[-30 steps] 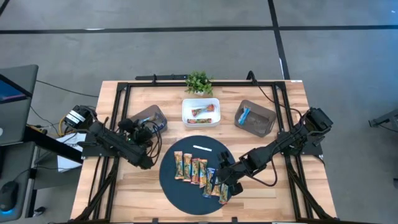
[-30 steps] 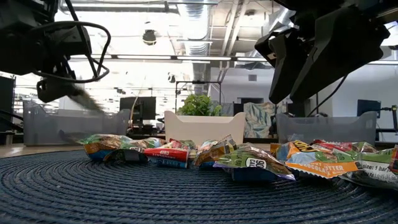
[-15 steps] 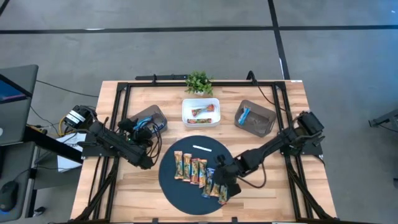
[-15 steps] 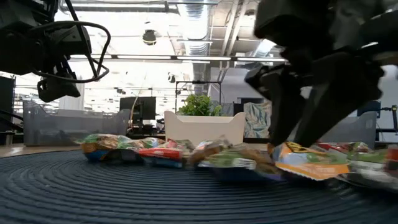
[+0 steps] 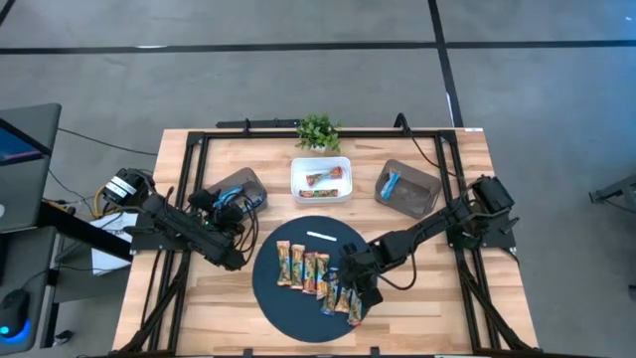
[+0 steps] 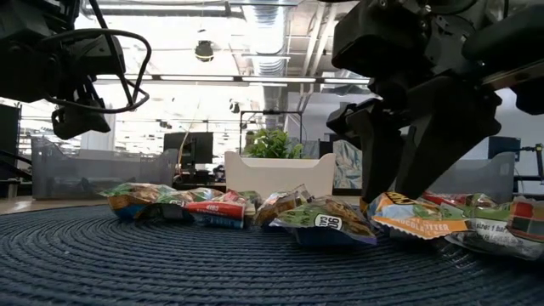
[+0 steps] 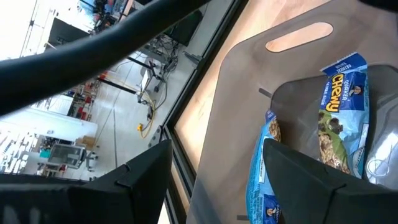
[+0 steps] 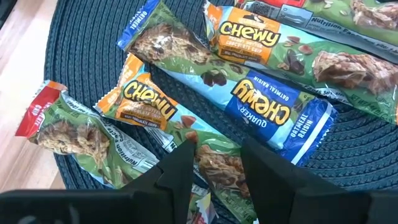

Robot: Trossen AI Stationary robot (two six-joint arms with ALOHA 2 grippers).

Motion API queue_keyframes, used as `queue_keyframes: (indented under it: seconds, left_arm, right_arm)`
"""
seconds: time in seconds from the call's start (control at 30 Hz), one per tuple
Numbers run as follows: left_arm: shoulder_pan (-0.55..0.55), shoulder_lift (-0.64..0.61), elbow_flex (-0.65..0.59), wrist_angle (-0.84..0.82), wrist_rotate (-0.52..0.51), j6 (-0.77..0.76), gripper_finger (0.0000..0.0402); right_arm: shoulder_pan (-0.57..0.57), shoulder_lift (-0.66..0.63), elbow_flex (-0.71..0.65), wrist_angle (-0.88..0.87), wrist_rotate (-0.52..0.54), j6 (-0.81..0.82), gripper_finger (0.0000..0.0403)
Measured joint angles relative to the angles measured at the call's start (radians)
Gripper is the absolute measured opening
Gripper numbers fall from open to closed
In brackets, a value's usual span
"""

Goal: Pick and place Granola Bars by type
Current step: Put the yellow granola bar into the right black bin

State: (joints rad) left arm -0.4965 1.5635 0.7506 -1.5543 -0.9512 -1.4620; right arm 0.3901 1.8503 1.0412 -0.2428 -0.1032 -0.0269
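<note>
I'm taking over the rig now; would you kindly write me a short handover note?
Left pincer: open, empty, over the left grey bin, which holds blue-wrapped bars.
Right pincer: open, lowered over the shiny-wrapped granola bars on the round dark woven mat, none gripped.
Done: bars in the white middle bin and the right grey bin.
Left: the row on the mat.

The right claw (image 5: 350, 290) has come down lower, still over the rightmost granola bars (image 5: 343, 298) on the dark mat (image 5: 288, 303). The left claw (image 5: 237, 202) has spread wider (over its grey bin (image 5: 238, 184)).
</note>
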Motion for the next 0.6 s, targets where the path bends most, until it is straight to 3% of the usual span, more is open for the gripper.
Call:
queue_keyframes:
  seconds: [0.2, 0.5, 0.6]
  left_arm:
    - [0.0, 0.0, 0.0, 0.0, -0.001, 0.0, 0.0245]
    - [0.0, 0.0, 0.0, -0.002, -0.004, 0.001, 0.0245]
    - [0.0, 0.0, 0.0, -0.003, -0.004, 0.002, 0.0245]
  right_arm:
    - [0.0, 0.0, 0.0, -0.002, 0.0, -0.008, 0.0104]
    - [0.0, -0.001, 0.0, -0.012, -0.006, -0.028, 0.0008]
    - [0.0, -0.002, 0.0, -0.013, -0.004, -0.034, 0.0005]
